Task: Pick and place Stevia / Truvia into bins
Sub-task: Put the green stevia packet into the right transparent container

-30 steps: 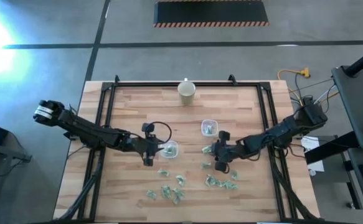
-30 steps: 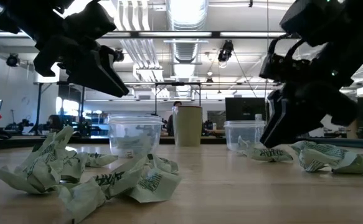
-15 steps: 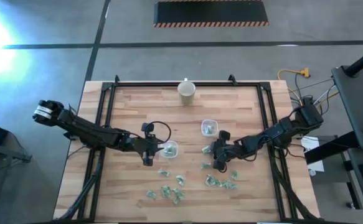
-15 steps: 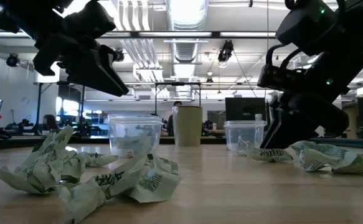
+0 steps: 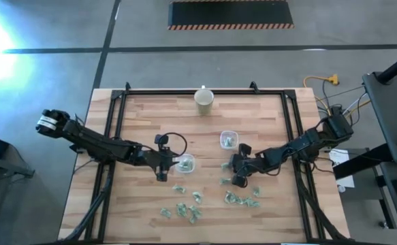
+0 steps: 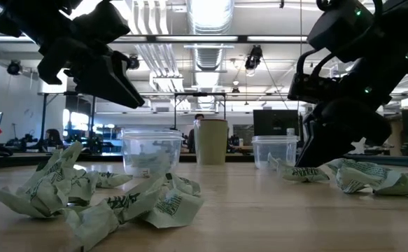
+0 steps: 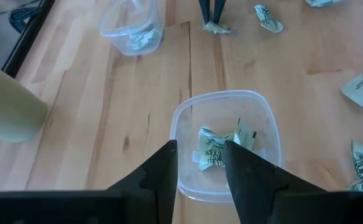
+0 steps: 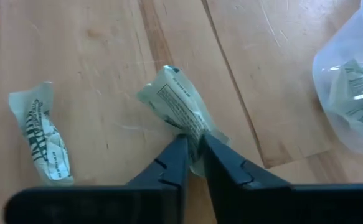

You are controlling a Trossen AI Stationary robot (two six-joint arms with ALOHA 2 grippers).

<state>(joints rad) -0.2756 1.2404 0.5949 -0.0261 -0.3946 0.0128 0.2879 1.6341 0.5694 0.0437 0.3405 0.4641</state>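
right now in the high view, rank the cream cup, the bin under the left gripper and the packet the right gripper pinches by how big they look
1. cream cup
2. bin, close to the cup, so unsure
3. packet, clearly smallest

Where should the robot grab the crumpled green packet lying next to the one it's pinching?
Best by the middle of the loose packet, coming straight down from above. It lies flat on the table, long and narrow, so the right gripper would likely close across its short width.

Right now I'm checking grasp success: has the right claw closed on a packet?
Yes, in the right wrist view the right claw pinches the edge of a pale green packet lying on the table.
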